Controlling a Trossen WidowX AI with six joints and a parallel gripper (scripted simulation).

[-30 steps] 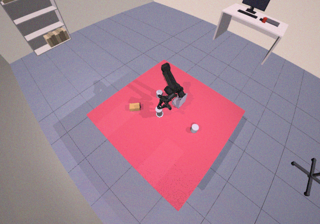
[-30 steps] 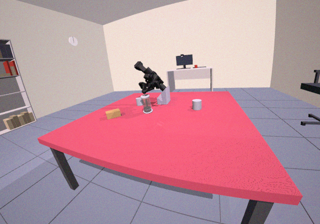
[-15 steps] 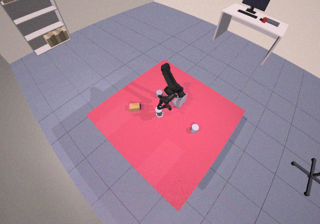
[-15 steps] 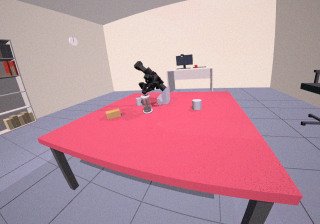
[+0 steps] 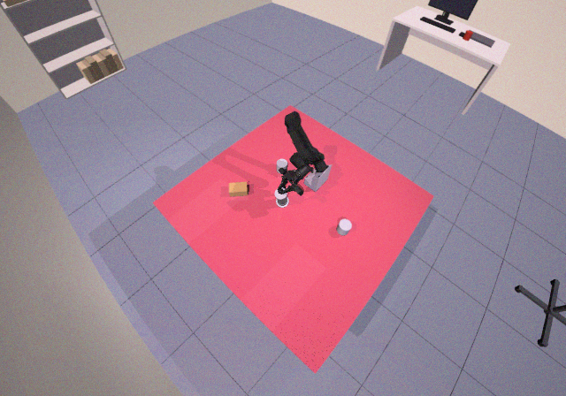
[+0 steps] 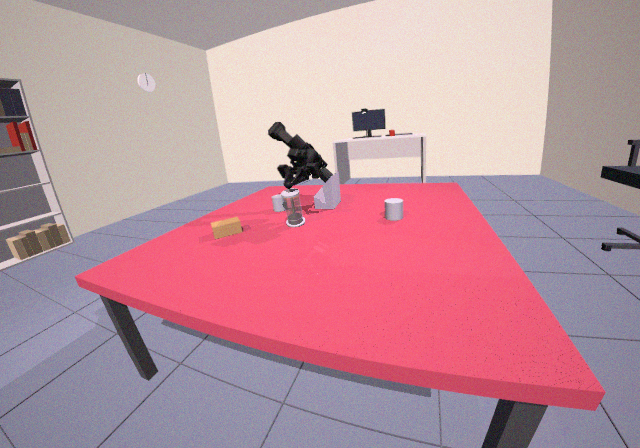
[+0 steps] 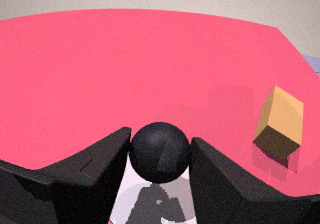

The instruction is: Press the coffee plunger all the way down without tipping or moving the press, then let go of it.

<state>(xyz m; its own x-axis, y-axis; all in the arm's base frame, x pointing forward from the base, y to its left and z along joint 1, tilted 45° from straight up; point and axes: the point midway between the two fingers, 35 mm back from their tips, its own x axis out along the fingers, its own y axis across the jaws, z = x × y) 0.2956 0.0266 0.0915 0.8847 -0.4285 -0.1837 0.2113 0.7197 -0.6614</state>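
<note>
The coffee press, a clear cylinder with a white lid and white base ring (image 5: pixel 281 200) (image 6: pixel 293 208), stands upright on the red table. My gripper (image 5: pixel 280 192) (image 6: pixel 289 187) (image 7: pixel 160 140) is right above the lid, shut on the black plunger knob (image 7: pixel 160 152). In the wrist view the knob sits between both fingertips, with the pale lid (image 7: pixel 131 196) just below and behind it. In the exterior view the knob is very close to the lid. The exact gap between knob and lid is hidden by the fingers.
A white-grey cup (image 5: pixel 281 165) (image 6: pixel 278 203) stands behind the press near the arm. Another white-grey cup (image 5: pixel 344 226) (image 6: pixel 393 209) stands to the right. An orange-tan block (image 5: pixel 238 188) (image 6: pixel 226 227) (image 7: pixel 281 121) lies left of the press in the top and exterior views. The arm's pale base (image 5: pixel 318 178) (image 6: pixel 328 195) is behind.
</note>
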